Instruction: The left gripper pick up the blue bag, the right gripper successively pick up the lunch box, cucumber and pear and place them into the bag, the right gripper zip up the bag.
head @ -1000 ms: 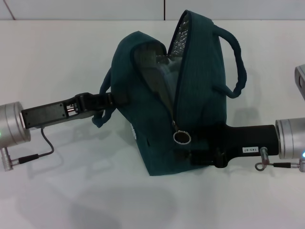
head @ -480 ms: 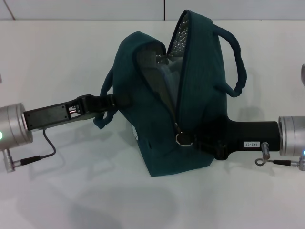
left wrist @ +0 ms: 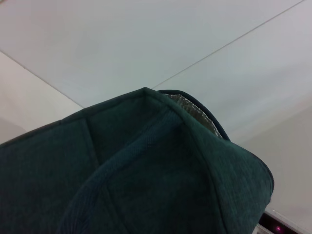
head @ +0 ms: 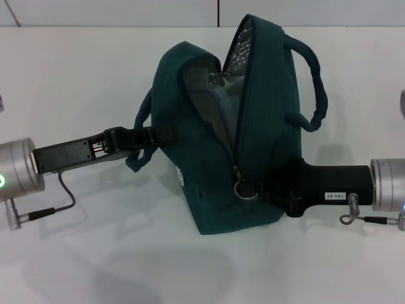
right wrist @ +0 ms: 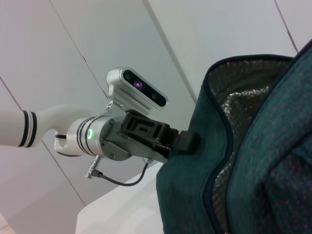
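Right gripper (head: 262, 188) meets the blue bag (head: 215, 164) at its zipper ring (head: 245, 189), finger state untellable, on a white table (head: 76, 253) before pale wall panels (right wrist: 97, 44).

One white label (head: 335, 196) is fixed to the black body of the right gripper (head: 269, 190), near the silver wrist. It carries dark printed characters, seen inverted and not reliably legible. A small white mark (head: 180, 175) on the blue bag (head: 209, 183) is unreadable. No other text noted.
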{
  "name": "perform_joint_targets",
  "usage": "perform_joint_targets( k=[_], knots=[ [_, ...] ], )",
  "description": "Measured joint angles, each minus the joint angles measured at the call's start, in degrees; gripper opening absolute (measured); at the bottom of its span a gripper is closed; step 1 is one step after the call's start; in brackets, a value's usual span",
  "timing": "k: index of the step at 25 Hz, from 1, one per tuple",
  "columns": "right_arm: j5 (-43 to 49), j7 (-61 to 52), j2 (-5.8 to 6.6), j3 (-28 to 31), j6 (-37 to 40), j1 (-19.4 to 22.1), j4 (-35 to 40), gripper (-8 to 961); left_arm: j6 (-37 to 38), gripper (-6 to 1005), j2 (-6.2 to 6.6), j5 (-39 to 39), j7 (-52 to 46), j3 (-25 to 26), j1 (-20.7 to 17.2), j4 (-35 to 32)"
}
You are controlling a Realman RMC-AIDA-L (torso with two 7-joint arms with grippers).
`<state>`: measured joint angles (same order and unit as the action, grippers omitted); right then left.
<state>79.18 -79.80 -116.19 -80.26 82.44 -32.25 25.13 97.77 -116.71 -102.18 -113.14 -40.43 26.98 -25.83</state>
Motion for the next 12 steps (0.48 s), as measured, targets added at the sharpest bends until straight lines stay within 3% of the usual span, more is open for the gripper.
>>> perform_joint_targets(
  k=[12],
  knots=[
    [-1.22,-0.26,0.42,0.52,4.01,0.78,0.22,20,0.68,91,-0.01,0.43,1.96,0.21,0.07,0.0]
  ],
)
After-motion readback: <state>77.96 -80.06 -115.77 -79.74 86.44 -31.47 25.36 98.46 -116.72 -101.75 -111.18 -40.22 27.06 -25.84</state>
